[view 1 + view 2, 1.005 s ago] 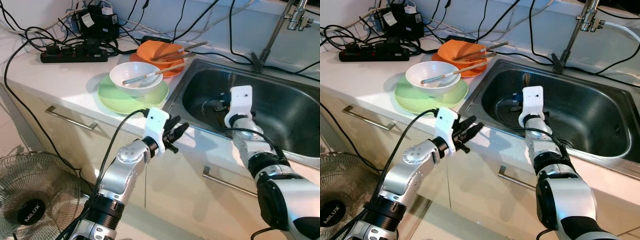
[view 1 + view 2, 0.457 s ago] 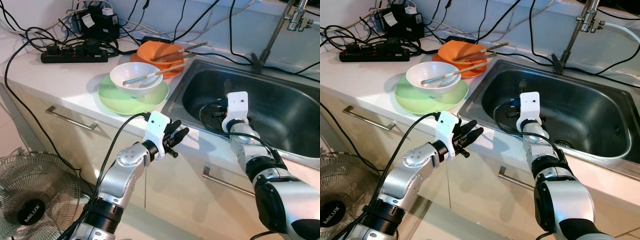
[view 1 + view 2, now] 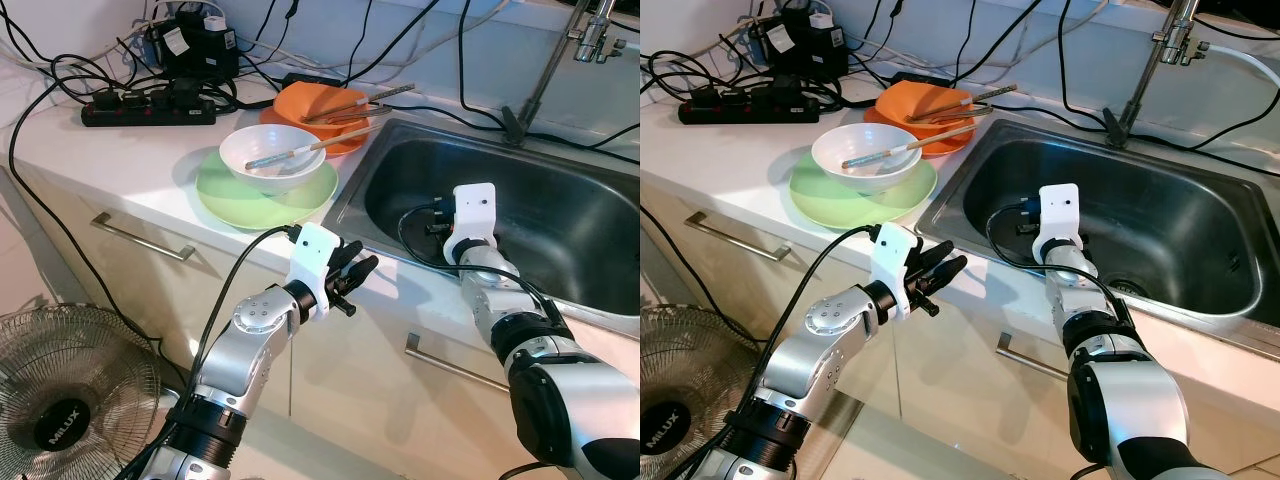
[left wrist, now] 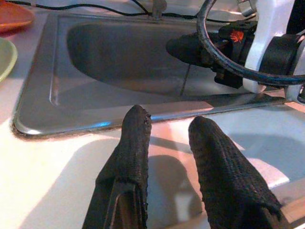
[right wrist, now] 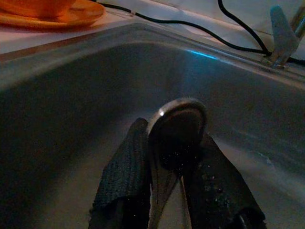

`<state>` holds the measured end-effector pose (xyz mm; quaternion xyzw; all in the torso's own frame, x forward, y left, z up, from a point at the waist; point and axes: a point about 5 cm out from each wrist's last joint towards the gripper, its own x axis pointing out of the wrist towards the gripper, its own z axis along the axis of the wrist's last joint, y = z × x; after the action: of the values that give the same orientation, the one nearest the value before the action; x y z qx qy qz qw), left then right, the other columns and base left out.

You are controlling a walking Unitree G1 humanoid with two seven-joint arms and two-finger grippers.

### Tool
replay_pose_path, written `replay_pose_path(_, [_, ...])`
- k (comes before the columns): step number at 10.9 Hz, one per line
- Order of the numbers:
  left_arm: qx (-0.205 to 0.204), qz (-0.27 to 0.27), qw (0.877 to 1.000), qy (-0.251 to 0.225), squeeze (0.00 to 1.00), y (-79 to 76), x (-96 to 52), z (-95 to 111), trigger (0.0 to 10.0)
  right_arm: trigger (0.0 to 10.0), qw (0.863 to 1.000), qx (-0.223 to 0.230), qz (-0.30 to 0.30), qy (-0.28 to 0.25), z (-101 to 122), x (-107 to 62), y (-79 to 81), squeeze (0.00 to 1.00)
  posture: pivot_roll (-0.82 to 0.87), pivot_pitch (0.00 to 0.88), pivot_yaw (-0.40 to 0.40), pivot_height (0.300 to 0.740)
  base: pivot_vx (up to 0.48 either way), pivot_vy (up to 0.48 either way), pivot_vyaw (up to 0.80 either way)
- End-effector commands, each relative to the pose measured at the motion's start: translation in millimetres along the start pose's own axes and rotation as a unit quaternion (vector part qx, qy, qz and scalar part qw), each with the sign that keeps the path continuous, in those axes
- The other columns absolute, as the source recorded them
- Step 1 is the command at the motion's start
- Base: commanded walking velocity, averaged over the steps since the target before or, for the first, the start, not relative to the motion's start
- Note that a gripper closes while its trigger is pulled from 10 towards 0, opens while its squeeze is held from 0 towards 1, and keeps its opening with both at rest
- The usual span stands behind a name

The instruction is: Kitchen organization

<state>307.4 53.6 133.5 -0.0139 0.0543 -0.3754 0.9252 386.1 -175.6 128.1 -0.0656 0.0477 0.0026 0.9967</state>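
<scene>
Inside the steel sink [image 3: 560, 215], low against its near wall, the right gripper [image 5: 176, 167] is closed on a metal spoon [image 5: 177, 129], whose bowl stands up between the two black fingers. Compared with a second ago the right wrist has sunk deeper into the basin; over the last half second it has barely shifted, so the descent appears finished and the spoon is judged to be either freshly grasped or about to be laid down — which of the two cannot be told.

The left gripper [image 3: 352, 277] is held over the front lip of the tabletop [image 3: 130, 150], just at the sink's 9 o'clock corner, its fingers [image 4: 136, 143] parted and holding nothing. It has dropped slightly and settled.

At the sink's 10 o'clock a white bowl [image 3: 272, 158] with chopsticks [image 3: 300, 150] is stacked on a green plate [image 3: 225, 195]; behind it, toward 11 o'clock, an orange bowl [image 3: 315, 105] carries more chopsticks. These are untouched — most of the tidying is judged still ahead.
</scene>
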Motion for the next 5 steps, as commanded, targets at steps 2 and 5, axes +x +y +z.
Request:
replay_pose_path(2, [0.002,-0.002,1.0,0.007,0.0,-1.3,2.9,-1.3,10.0,10.0,1.0,0.009,0.01,-0.012,5.3,1.5,4.1,1.0,0.23,0.005,-0.056,0.74,0.0,0.0,0.0])
replay_pose_path(5, [0.004,0.006,1.0,0.0,0.0,-0.2,4.0,1.1,10.0,10.0,1.0,0.0,0.006,-0.019,9.3,2.5,2.3,0.0,0.23,0.01,-0.062,0.74,0.0,0.0,0.0])
